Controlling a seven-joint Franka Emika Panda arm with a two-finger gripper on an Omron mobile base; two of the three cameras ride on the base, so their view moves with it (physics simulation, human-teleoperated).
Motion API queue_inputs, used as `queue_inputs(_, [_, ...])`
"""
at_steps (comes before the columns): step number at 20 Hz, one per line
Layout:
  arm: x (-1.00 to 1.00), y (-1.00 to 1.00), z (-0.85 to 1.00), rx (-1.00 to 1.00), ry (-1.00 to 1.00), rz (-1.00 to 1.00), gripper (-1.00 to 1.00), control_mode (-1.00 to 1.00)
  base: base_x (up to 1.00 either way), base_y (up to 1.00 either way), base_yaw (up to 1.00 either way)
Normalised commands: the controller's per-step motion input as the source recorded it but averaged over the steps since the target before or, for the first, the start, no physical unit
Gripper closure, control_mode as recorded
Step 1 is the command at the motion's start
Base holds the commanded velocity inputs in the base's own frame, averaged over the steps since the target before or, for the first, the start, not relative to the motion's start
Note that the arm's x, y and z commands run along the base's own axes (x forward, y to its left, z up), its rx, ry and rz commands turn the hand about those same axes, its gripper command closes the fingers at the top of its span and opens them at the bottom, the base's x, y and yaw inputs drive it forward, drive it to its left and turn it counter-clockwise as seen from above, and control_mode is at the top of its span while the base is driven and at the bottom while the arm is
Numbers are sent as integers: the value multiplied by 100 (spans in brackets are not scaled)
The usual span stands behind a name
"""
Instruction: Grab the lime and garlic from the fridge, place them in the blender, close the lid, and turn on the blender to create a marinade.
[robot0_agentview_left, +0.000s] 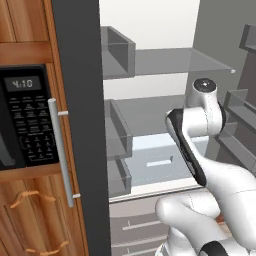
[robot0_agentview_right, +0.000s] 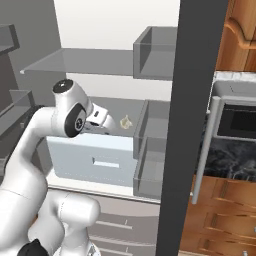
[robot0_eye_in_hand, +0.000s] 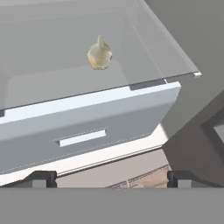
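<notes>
Garlic (robot0_eye_in_hand: 99, 54), knobbly, on smooth glass shelf (robot0_eye_in_hand: 144, 39)

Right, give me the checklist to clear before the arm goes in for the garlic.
1. Fridge door open: ok, shelves and drawer are exposed.
2. Garlic located: ok, it sits upright on the glass shelf above the white drawer.
3. Jaws of the gripper open: ok, spread wide with nothing between them.
4. Gripper lined up with the garlic: not ok, the garlic is well ahead and slightly to one side in the hand view.
5. Path clear: ok, nothing stands between gripper and garlic on the shelf.
6. Lime located: cannot tell.
</notes>
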Motion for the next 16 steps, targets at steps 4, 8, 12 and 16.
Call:
queue_inputs(4, [72, -18, -37, 0, 0, 0, -100, -100, 0, 0, 0])
queue_inputs(8, [74, -13, -29, 0, 0, 0, -100, -100, 0, 0, 0])
queue_inputs(12, [73, -7, -22, 0, 1, 0, -100, -100, 0, 0, 0])
queue_inputs(16, [69, -3, -25, 0, 4, 0, -100, -100, 0, 0, 0])
